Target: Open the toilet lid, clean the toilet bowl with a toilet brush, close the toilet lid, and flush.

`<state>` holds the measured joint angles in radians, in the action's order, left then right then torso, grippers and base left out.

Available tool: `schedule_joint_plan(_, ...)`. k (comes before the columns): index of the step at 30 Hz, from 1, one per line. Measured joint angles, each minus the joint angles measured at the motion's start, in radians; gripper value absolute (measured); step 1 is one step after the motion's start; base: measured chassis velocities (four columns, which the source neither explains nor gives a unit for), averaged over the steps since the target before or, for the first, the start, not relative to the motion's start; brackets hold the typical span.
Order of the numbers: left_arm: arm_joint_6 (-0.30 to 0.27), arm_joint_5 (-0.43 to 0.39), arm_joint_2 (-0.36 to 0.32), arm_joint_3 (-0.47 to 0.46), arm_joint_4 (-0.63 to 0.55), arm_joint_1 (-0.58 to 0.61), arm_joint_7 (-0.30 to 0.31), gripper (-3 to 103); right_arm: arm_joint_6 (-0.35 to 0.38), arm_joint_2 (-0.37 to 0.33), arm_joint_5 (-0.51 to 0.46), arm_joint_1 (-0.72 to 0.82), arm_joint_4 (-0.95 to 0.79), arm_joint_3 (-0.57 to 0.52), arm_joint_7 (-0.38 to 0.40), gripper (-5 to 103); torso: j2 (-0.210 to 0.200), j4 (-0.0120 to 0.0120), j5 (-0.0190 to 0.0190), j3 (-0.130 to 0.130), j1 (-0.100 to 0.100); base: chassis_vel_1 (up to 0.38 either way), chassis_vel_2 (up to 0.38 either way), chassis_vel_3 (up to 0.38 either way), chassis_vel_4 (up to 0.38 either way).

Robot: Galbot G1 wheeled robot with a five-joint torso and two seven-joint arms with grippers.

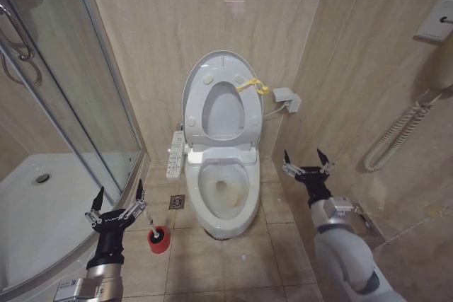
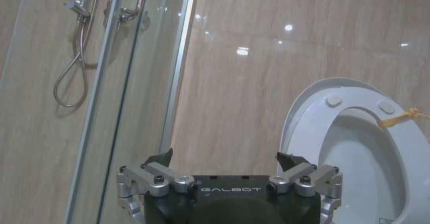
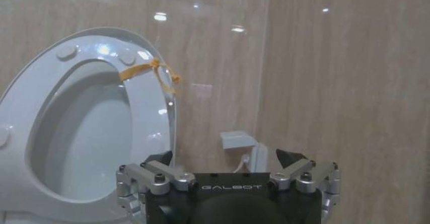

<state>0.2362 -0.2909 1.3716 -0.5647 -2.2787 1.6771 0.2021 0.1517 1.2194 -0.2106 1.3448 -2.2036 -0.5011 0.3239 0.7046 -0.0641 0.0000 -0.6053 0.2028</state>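
White plastic stands upright against the back wall: the toilet lid (image 1: 221, 68) is already raised, with the seat ring folded up against it and a yellow strap (image 1: 253, 86) tied at its edge, so I judge the step in hand to be picking up the toilet brush (image 1: 153, 229). My left gripper (image 1: 117, 201) hovers with its fingers spread wide, empty, and the brush sits just below and a little inboard of it, its thin white handle rising from the red holder (image 1: 158, 240) on the floor tiles. The toilet bowl (image 1: 225, 190) lies further inboard and ahead of that gripper, its inside stained yellowish. My right gripper (image 1: 307, 164) is also spread wide and empty, held off the bowl's far side, near the side wall; I would leave it parked there. To do this well, I would bring the left gripper down over the handle's upper part, not the holder, and centre the thin handle between the fingers before closing, since it could easily slip past one fingertip. I would lift straight up, so the holder is not dragged or tipped, and mind the glass shower door (image 1: 71, 104) just outboard of the arm.
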Motion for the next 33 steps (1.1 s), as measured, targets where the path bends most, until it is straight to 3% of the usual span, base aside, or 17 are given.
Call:
schedule_joint_plan(11, 0.0, 0.0, 0.0, 0.0, 0.0, 0.0, 0.0, 100, -0.026, 0.095, 0.046, 0.06, -0.028, -0.013, -0.016, 100, 0.0, 0.0001, -0.0001, 0.0, 0.0, 0.0, 0.0, 0.0, 0.0)
schedule_joint_plan(33, 0.0, 0.0, 0.0, 0.0, 0.0, 0.0, 0.0, 100, -0.017, 0.132, 0.072, 0.11, -0.068, 0.0, -0.029, 100, 0.0, 0.0, 0.0, 0.0, 0.0, 0.0, 0.0, 0.0, 0.0)
